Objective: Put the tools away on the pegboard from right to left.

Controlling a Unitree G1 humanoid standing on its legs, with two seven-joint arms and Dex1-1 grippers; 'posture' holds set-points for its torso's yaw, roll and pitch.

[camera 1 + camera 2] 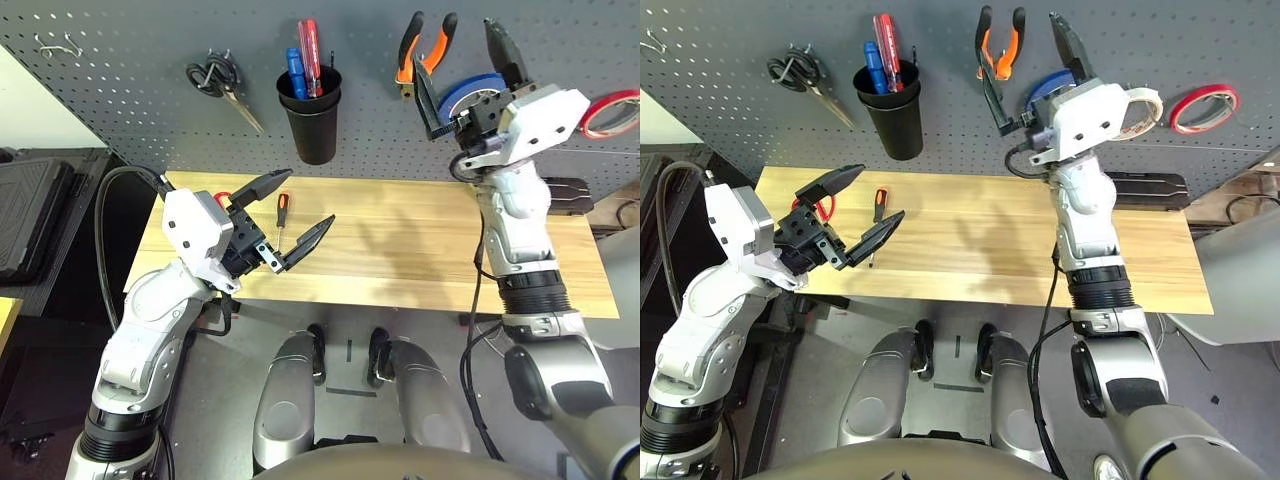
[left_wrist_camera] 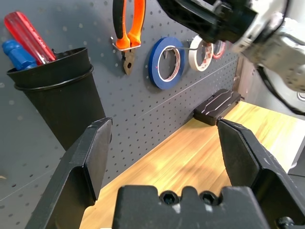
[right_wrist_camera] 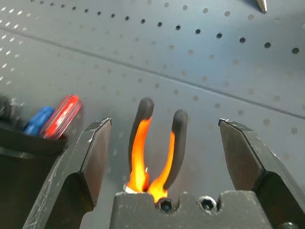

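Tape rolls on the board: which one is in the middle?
The white tape roll hangs in the middle. The blue tape roll hangs on one side of it, next to the pliers, and the red tape roll hangs on the other, at the board's end.

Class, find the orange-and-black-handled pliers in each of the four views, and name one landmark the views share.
Left eye: pliers hang high on the pegboard.
Right eye: pliers hang upper middle.
Left wrist: pliers beside the blue tape.
Right wrist: pliers hang straight ahead.
Shared landmark: black cup.
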